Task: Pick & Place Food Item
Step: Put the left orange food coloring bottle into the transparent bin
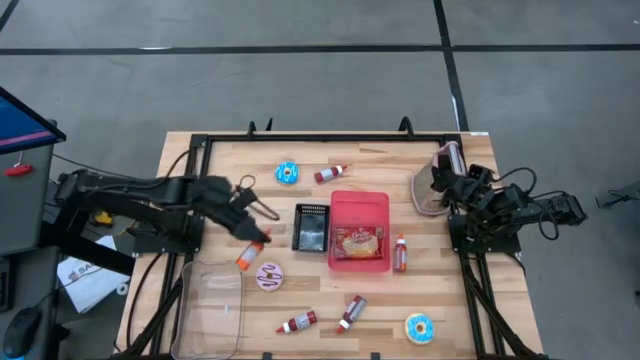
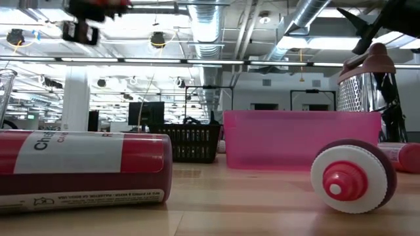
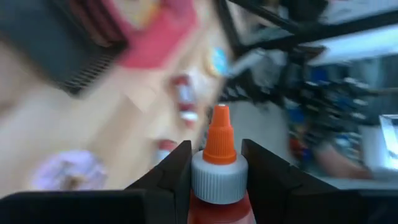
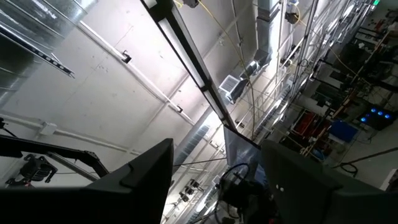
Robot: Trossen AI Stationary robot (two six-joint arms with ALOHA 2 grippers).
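A red sauce bottle (image 3: 219,186) with a white collar and an orange nozzle sits between the fingers of my left gripper (image 3: 214,165), which is shut on it. In the high view that gripper (image 1: 250,238) hangs over the table's left half, with the bottle (image 1: 249,256) at its tip, left of the black basket (image 1: 311,227). The pink bin (image 1: 358,232) stands at the table's middle with a food packet (image 1: 358,241) lying in it. My right gripper (image 4: 217,180) waits open at the right edge, pointing up at the ceiling. My left gripper pinches the bottle at its white collar (image 3: 217,179), one finger on each side. The bottle lies across the fingers, its orange nozzle (image 3: 221,137) sticking out to one side. It is lifted clear of the table.
A clear tray (image 1: 210,300) lies at the near left. Donuts (image 1: 287,172) (image 1: 270,276) (image 1: 419,327) and other red bottles (image 1: 330,174) (image 1: 400,254) (image 1: 297,322) (image 1: 351,312) lie scattered on the table. A metal grater with a pink top (image 1: 430,186) lies by the right arm.
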